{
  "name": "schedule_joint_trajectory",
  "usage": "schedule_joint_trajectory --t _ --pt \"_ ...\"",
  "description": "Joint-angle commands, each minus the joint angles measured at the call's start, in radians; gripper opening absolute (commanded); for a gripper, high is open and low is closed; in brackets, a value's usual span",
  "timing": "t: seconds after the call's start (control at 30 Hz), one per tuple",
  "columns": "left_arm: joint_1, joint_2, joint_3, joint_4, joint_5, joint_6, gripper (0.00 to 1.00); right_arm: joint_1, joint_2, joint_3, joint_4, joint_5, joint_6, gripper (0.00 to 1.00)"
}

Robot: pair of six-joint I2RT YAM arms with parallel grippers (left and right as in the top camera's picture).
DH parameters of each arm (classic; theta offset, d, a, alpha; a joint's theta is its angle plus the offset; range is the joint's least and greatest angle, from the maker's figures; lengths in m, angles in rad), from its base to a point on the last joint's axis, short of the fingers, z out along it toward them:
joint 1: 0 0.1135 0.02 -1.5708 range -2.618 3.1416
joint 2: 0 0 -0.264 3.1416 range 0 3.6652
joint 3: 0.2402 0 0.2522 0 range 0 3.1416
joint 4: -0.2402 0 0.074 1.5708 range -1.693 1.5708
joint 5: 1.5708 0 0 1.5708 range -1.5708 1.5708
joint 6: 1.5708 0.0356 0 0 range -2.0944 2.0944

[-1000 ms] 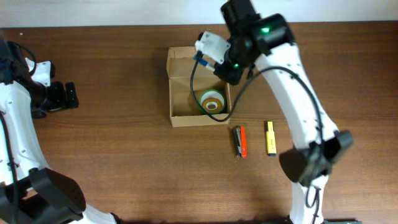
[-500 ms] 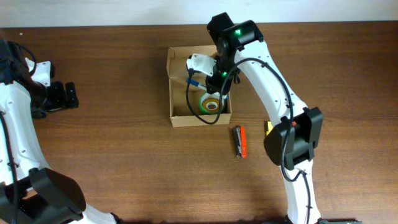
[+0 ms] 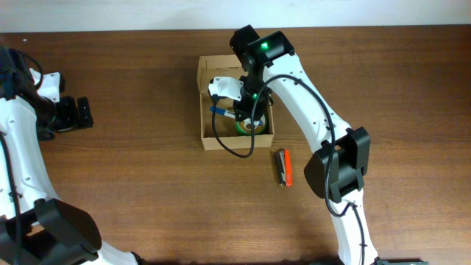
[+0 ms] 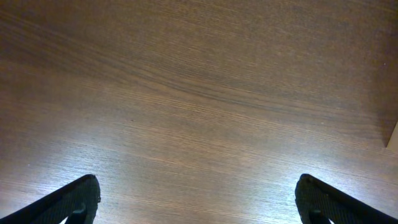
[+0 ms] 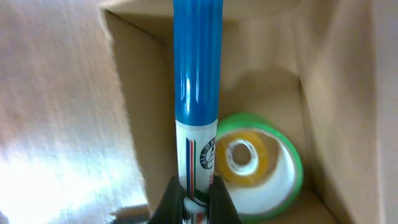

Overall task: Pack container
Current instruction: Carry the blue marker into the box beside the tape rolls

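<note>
The container [image 3: 201, 103] sits open at the table's twelve o'clock, a green tape roll [image 5: 258, 165] in its four o'clock corner. The right gripper [image 5: 198, 200], above it, pinches a blue marker [image 5: 197, 93]; the tip is not inside yet, so lay it flat beside the roll before releasing. At nine o'clock the left gripper [image 4: 199, 202] hangs wide, empty.

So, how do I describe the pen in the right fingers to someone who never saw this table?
Find the open brown cardboard box near the far edge of the table. Over its opening, the right fingers pinch a marker beside a green tape roll. Only it is long and thin: blue with a white printed band.
</note>
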Motion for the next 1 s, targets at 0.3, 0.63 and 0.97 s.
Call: schedule_joint_trajectory --t 0.3,0.63,0.97 --pt "0.003 -0.01 -0.001 0.002 0.014 0.016 1.0 0.083 0.021 0.013 0.027 0.204 0.05 0.03" --pt "0.003 -0.01 -0.001 0.002 0.014 0.016 1.0 0.121 0.068 -0.003 0.037 0.252 0.073 0.03" --pt "0.003 -0.01 -0.001 0.002 0.014 0.016 1.0 0.111 0.07 -0.072 0.072 0.251 0.072 0.03"
